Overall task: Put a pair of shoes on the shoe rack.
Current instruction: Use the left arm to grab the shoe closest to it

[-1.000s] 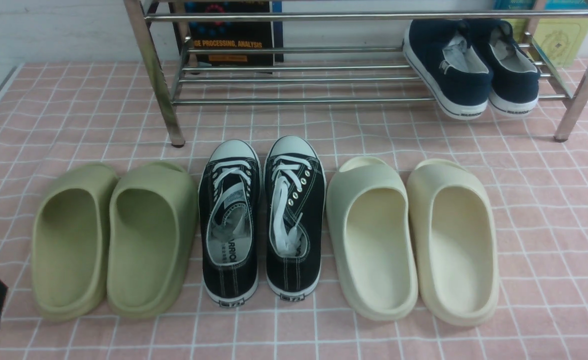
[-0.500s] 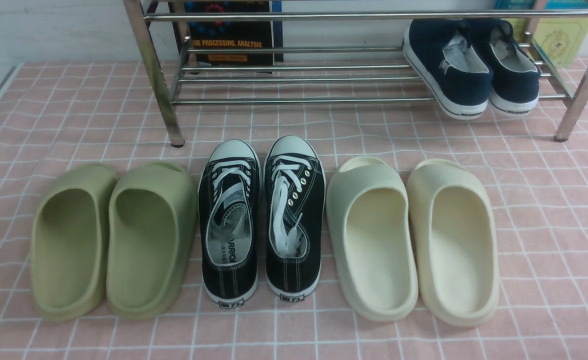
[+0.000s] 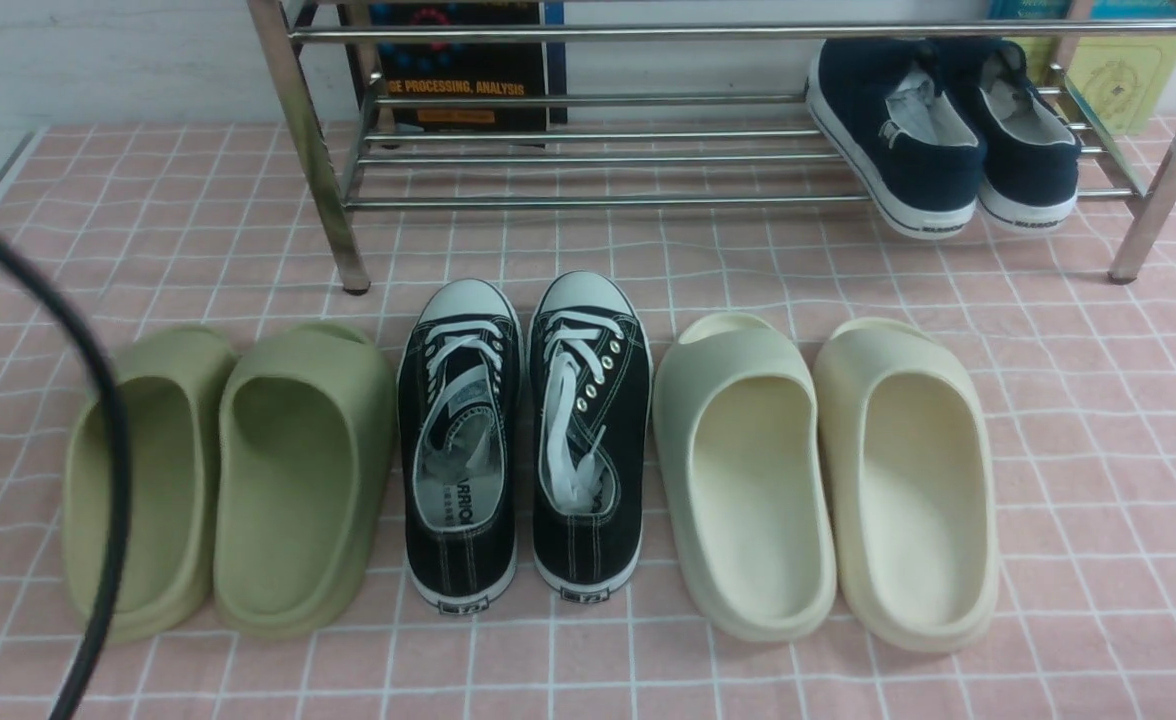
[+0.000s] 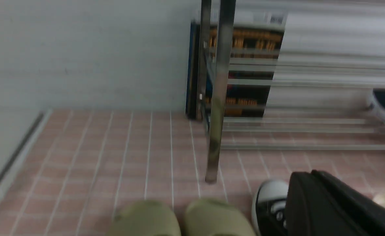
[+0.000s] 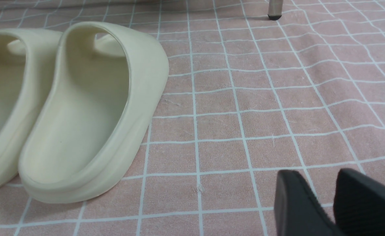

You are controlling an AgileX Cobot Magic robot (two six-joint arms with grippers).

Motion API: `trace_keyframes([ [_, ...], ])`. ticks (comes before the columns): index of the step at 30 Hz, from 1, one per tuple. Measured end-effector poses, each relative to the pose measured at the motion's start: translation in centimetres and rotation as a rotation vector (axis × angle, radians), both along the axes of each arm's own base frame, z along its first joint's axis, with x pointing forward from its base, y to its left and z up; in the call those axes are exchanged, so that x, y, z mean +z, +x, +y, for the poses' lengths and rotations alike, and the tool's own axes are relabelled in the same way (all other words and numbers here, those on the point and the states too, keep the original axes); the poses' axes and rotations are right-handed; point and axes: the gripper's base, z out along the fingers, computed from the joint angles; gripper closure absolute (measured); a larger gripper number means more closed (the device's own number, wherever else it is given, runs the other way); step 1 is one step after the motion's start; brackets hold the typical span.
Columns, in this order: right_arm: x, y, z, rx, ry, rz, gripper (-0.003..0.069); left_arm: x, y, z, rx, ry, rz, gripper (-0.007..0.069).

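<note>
The pair of shoes, two black canvas sneakers, the left one (image 3: 460, 440) and the right one (image 3: 588, 435), stands side by side on the pink checked cloth, toes toward the shoe rack (image 3: 588, 160). In the left wrist view my left gripper (image 4: 305, 175) is held high, short of the shoes, fingers pressed together and empty. The rack's leg (image 4: 218, 98) stands just beyond. In the right wrist view my right gripper (image 5: 320, 173) is low over bare cloth, beside the cream slides, with a narrow gap between its fingers and nothing in it. Neither gripper shows in the front view.
Green slides (image 3: 228, 480) lie left of the sneakers, cream slides (image 3: 828, 480) right. Navy slip-ons (image 3: 938, 130) sit on the rack's lower shelf at the right. A book (image 3: 468, 70) leans behind the rack. A black cable (image 3: 98, 400) arcs across the left side.
A black cable has swung into the front view on the left. The dark shape at the lower left corner a second ago is gone. The shoes have not moved.
</note>
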Motion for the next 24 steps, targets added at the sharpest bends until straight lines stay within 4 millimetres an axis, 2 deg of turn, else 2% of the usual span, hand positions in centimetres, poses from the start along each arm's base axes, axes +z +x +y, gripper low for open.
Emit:
trace_keyframes([
  [5, 0.0, 0.0, 0.0, 0.0, 0.0, 0.0, 0.0451, -2.7, 4.6, -1.1, -0.05, -0.03, 0.391, 0.0622],
  [10, 0.0, 0.0, 0.0, 0.0, 0.0, 0.0, 0.045, -4.2, 7.0, -2.3, -0.165, -0.003, 0.635, 0.0622],
  [12, 0.0, 0.0, 0.0, 0.0, 0.0, 0.0, 0.0449, -4.7, 8.0, -3.6, -0.241, 0.01, 0.719, 0.0622],
  [14, 0.0, 0.0, 0.0, 0.0, 0.0, 0.0, 0.0445, -5.2, 8.5, -5.3, -0.296, 0.033, 0.762, 0.0622],
  [15, 0.0, 0.0, 0.0, 0.0, 0.0, 0.0, 0.0444, -5.1, 8.6, -5.5, -0.3, 0.035, 0.763, 0.0622],
  [17, 0.0, 0.0, 0.0, 0.0, 0.0, 0.0, 0.044, -5.8, 9.6, -7.8, -0.313, 0.079, 0.809, 0.0622],
  [19, 0.0, 0.0, 0.0, 0.0, 0.0, 0.0, 0.044, -6.2, 10.2, -8.6, -0.286, 0.097, 0.832, 0.062],
  [20, 0.0, 0.0, 0.0, 0.0, 0.0, 0.0, 0.044, -7.1, 11.3, -9.7, -0.244, 0.15, 0.857, 0.0608],
  [21, 0.0, 0.0, 0.0, 0.0, 0.0, 0.0, 0.044, -7.3, 11.4, -9.8, -0.238, 0.156, 0.861, 0.0606],
  [23, 0.0, 0.0, 0.0, 0.0, 0.0, 0.0, 0.044, -8.9, 12.8, -11.3, -0.18, 0.208, 0.882, 0.0558],
  [24, 0.0, 0.0, 0.0, 0.0, 0.0, 0.0, 0.044, -8.9, 12.9, -11.5, -0.18, 0.22, 0.876, 0.0546],
])
